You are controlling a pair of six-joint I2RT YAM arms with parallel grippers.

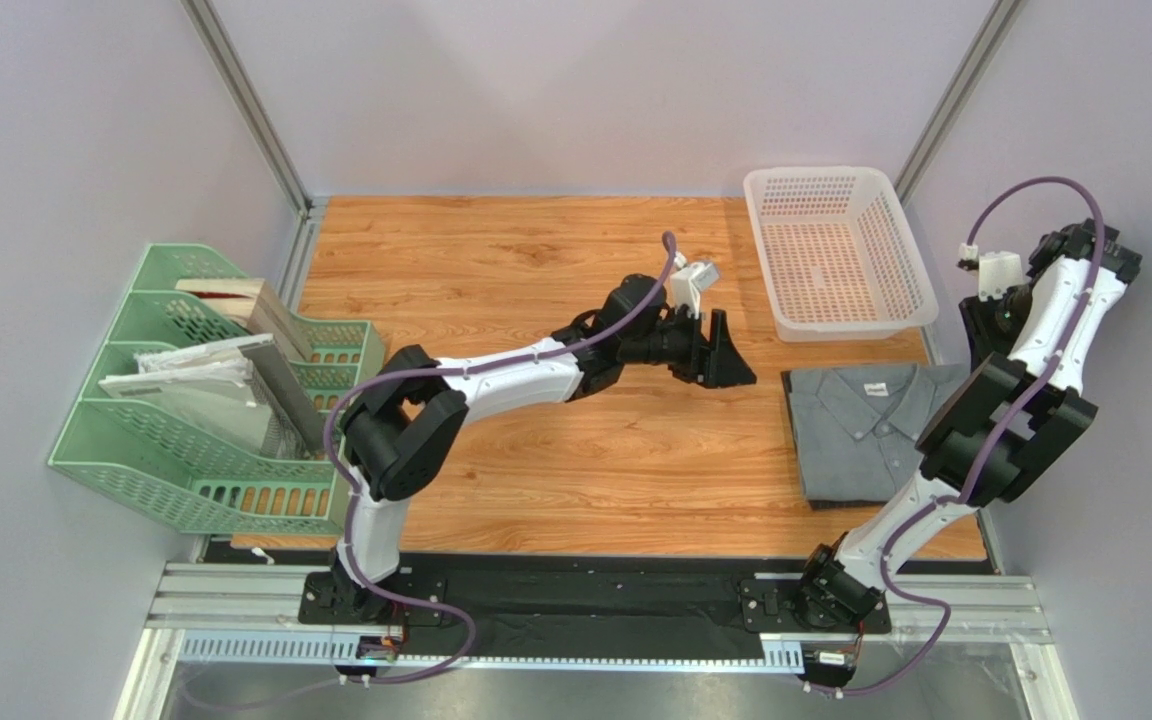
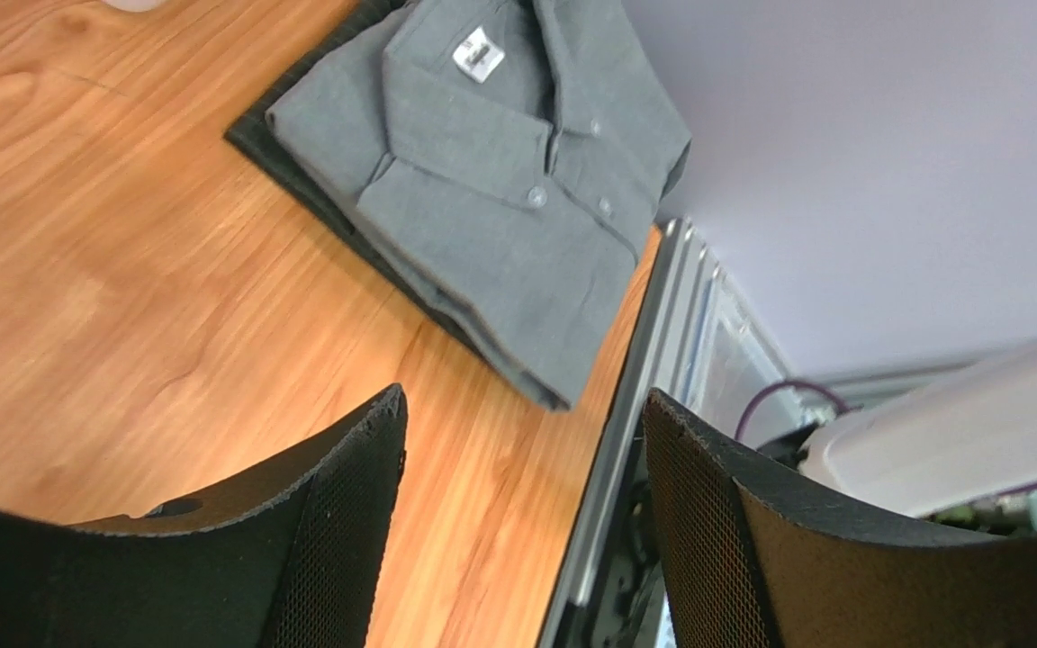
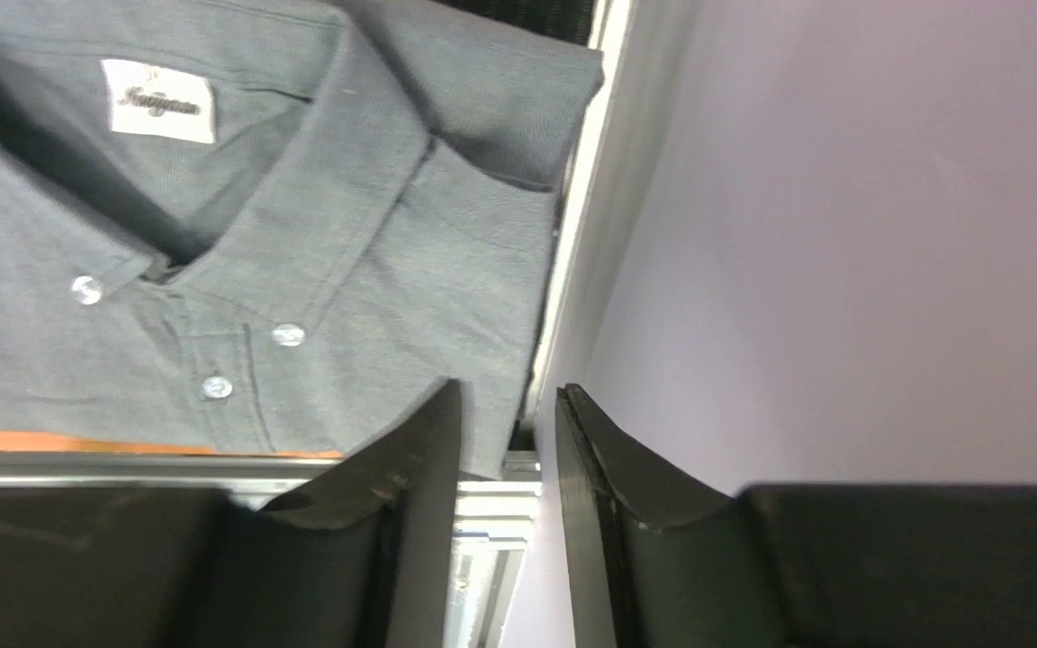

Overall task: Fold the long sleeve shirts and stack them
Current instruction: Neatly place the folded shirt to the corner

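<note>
My left gripper (image 2: 524, 398) hung over the wooden table (image 1: 537, 450) near its middle. Fingers (image 2: 348, 500) stood wide apart, with nothing between them. The arm reached out toward the right side. My right gripper (image 3: 508, 394) was up by the right wall, over the back right part of the stack. Its fingers (image 3: 416, 473) stood a narrow gap apart and gripped nothing; a corner of the grey shirt, the table's metal edge rail (image 3: 484, 520) and the wall showed through the gap.

The grey shirt (image 1: 860, 428) lay folded flat at the right edge of the table, collar toward the back and front buttons up. Its white neck label (image 3: 159, 97) sat inside the collar, and the print was a word in cursive, too small to read. The grey shirt sat on top of the dark shirt (image 2: 256, 135). Only a thin dark border of that one showed, along the stack's left side in my left wrist view. I could not make out any stripes there. Neither gripper touched the stack.

The white mesh basket (image 1: 838, 248) sat just behind the stack at the back right and looked clear of the cloth. The green file rack (image 1: 192, 450) stood at the far left edge, holding some flat items, well apart from the shirts.
</note>
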